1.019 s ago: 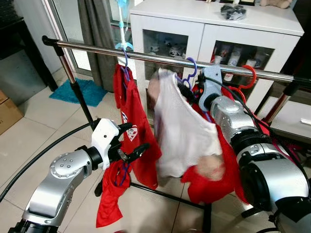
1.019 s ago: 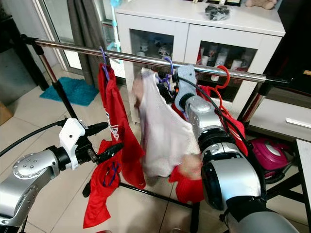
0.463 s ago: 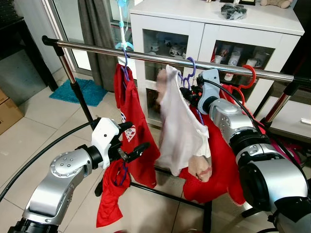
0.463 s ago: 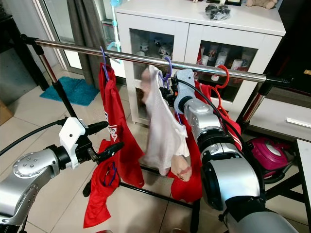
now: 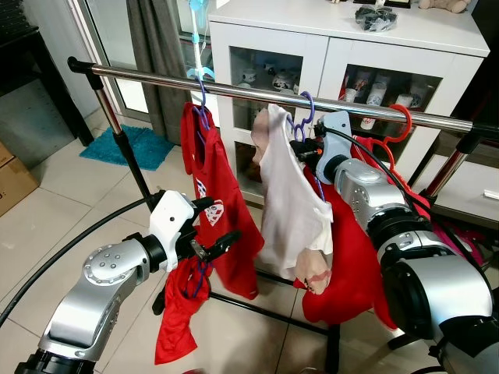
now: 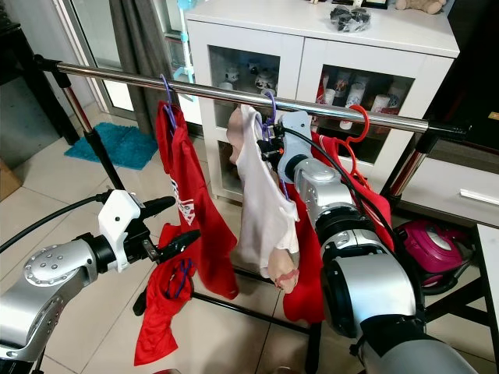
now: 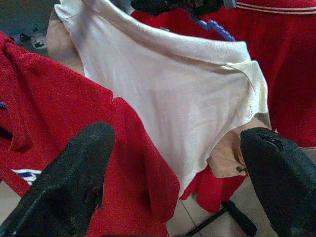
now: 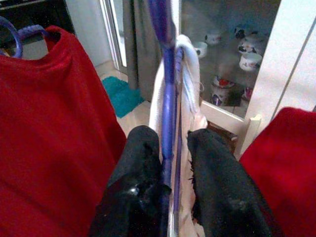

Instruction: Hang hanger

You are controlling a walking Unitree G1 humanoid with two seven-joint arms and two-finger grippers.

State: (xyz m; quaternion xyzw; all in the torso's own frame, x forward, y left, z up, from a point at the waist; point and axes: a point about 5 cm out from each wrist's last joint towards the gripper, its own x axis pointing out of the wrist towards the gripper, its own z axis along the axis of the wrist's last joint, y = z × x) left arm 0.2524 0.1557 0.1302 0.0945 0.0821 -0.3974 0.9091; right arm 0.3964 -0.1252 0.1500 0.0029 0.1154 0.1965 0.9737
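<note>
A purple hanger (image 8: 168, 74) carrying a white shirt (image 5: 292, 202) hangs at the middle of the chrome rail (image 5: 156, 76). Its hook (image 5: 307, 105) curls over the bar. My right gripper (image 5: 300, 146) is shut on the hanger just below the hook, and the right wrist view shows both black fingers (image 8: 140, 163) pinching the purple wire. My left gripper (image 5: 228, 218) is open, low and in front of the rack, beside the hem of a red shirt (image 5: 214, 171). That shirt hangs on another purple hanger (image 5: 201, 97).
Right of the white shirt hangs a red garment (image 5: 351, 249) on a red hanger (image 5: 401, 117). Another red garment (image 5: 183, 304) droops low by my left arm. A white glass-door cabinet (image 5: 343, 39) stands behind the rail. A teal mat (image 5: 129, 144) lies on the tiles, and a black cable runs through the air to my left arm.
The white shirt, billowed out and blurred a second ago, has swung in and now hangs straight down. My right gripper shifted slightly along the rail. The left arm stayed put.
</note>
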